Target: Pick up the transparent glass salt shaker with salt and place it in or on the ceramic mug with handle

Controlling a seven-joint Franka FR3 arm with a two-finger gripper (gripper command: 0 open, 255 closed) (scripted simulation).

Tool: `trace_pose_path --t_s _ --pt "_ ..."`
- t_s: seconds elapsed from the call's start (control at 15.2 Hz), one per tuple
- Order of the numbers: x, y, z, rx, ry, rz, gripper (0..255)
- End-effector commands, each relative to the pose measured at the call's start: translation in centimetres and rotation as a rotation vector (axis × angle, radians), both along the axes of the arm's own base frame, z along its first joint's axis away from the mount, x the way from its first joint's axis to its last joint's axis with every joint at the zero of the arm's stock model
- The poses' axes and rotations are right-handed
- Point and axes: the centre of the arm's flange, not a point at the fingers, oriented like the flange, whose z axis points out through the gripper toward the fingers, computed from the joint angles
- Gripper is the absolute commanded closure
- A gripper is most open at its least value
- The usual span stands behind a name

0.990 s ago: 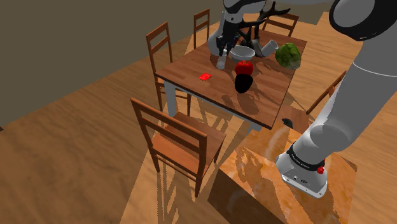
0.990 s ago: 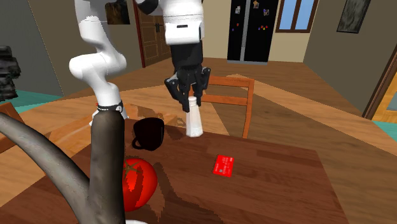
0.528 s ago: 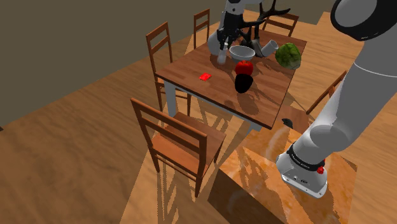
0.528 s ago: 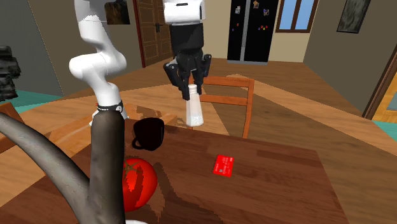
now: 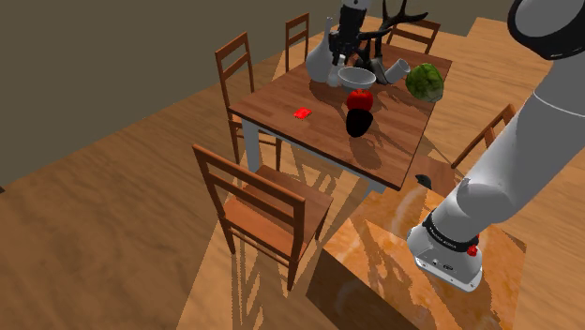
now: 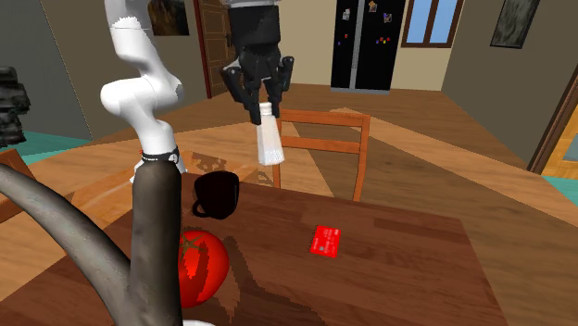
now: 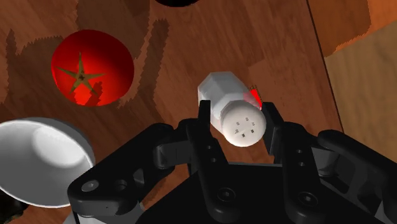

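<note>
Second exterior view, left to right: round red tomato with a green star top (image 6: 199, 264) low in the picture. Behind it, a black mug with a handle (image 6: 219, 194) on the brown wooden table (image 6: 408, 278). Next, a whitish faceted salt shaker with a rounded holed cap (image 6: 269, 144). Further right, a flat red card (image 6: 325, 241) on the wood. The shaker hangs in the air clear of the table, above and right of the mug in that view, not over its mouth yet.

Risks, as I judge them:
- The grip is at the cap end only, with the whole body dangling below, so a fast sideways swing could make the shaker pivot or slip out.
- The mug mouth looks clearly wider than the shaker base. An off-centre descent could clip the rim, tip the mug or leave the shaker leaning.
- Releasing from high up could bounce the shaker out.
- The tomato stands near the mug, so a low pass might nudge it.

Claw: the black two-finger gripper (image 6: 262, 109) is partly closed, clamped on the shaker. In the wrist view the fingers (image 7: 203, 118) press either side just under the cap. The claw touches nothing else.
</note>
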Motion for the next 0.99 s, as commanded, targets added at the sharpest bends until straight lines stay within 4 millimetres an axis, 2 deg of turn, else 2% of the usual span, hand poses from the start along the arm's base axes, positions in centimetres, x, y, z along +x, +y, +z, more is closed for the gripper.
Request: trace_pose_path --t_s 0.0,0.46,0.53,0.92 --pt "-2.5 -0.6 0.6 0.000 0.000 0.000 255" --pt "-11.2 -2.6 2.7 0.000 0.000 0.000 255" --pt "-13.0 -2.9 3.2 0.000 0.000 0.000 255" --pt "-13.0 -2.9 0.0 0.000 0.000 0.000 255"
